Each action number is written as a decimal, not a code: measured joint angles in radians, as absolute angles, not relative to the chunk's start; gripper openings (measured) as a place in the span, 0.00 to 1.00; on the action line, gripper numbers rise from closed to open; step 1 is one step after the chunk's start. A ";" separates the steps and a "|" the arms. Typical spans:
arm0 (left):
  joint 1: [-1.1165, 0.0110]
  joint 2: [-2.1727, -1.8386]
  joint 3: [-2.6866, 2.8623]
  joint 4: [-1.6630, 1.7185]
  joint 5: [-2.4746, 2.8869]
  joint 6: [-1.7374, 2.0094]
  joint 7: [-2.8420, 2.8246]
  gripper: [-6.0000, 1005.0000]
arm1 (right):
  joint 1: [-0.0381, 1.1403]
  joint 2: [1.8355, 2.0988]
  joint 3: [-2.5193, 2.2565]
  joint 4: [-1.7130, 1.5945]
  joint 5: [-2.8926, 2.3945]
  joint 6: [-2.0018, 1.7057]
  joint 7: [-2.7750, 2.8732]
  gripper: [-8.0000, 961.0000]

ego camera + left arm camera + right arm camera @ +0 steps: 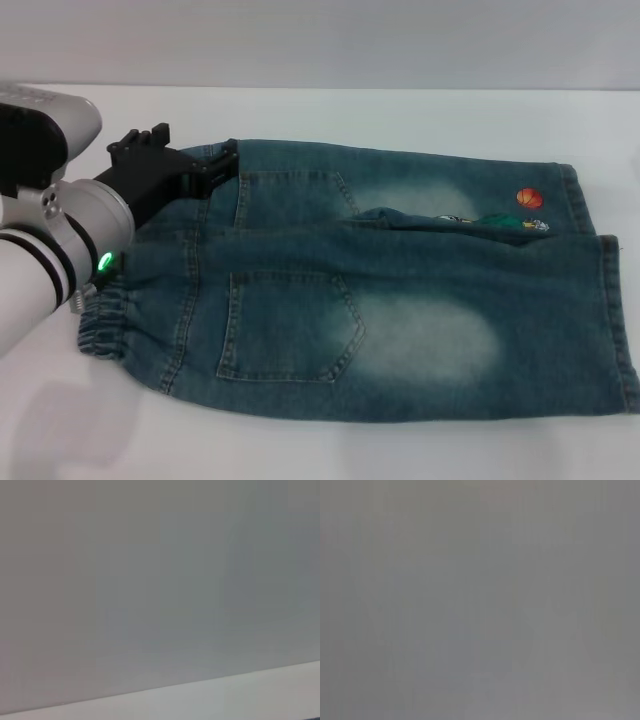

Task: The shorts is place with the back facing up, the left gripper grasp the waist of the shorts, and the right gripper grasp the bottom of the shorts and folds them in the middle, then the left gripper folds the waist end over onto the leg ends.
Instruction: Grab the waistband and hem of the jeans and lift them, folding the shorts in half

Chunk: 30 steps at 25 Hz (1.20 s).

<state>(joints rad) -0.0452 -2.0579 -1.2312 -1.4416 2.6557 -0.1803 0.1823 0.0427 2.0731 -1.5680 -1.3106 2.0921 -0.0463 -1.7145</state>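
Note:
The shorts (pixel 380 300) lie flat on the white table, back up, with both back pockets showing. The waist of the shorts (pixel 103 325), a ruffled elastic band, is at the left. The leg ends (pixel 622 320) point right, and the far one carries an orange basketball print (pixel 530 198). My left gripper (pixel 218 168) is at the far corner of the waist, open, its black fingertips above the denim edge. My left arm hides the middle of the waistband. The right gripper is out of view. The right wrist view shows only blank grey.
The white table (pixel 330 450) reaches past the shorts on every side. A pale wall stands behind its far edge. The left wrist view shows a white strip (pixel 225 697) under grey.

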 joint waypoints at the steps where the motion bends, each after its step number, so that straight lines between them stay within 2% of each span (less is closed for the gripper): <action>1: -0.051 -2.059 -1.231 -1.437 2.656 -0.180 0.182 0.84 | 0.052 2.072 -1.583 -1.313 2.091 -0.097 -1.722 0.76; 7: -0.066 -2.060 -1.229 -1.428 2.654 -0.184 0.182 0.84 | 0.134 2.074 -1.702 -1.330 2.074 -0.524 -1.847 0.76; 11: -0.071 -2.060 -1.225 -1.424 2.654 -0.185 0.180 0.84 | 0.151 2.083 -1.746 -1.326 1.885 -0.633 -1.742 0.76; 16: -0.073 -2.060 -1.223 -1.418 2.653 -0.186 0.176 0.84 | 0.181 2.079 -1.862 -1.240 1.525 -0.815 -1.418 0.76; 22: -0.069 -2.060 -1.225 -1.437 2.652 -0.213 0.175 0.84 | 0.204 2.080 -2.032 -0.898 0.850 -1.215 -0.640 0.76; 25: -0.071 -2.060 -1.238 -1.464 2.651 -0.281 0.174 0.84 | 0.165 2.082 -2.025 -0.927 0.821 -1.178 -0.567 0.76; 30: -0.071 -2.059 -1.247 -1.499 2.651 -0.344 0.174 0.84 | 0.087 2.081 -2.014 -1.097 0.985 -0.844 -0.677 0.76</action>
<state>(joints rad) -0.0710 -2.0592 -1.2469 -1.4990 2.6508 -0.3443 0.1740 0.0872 2.0809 -2.0142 -1.0969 0.9845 -0.8436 -0.6768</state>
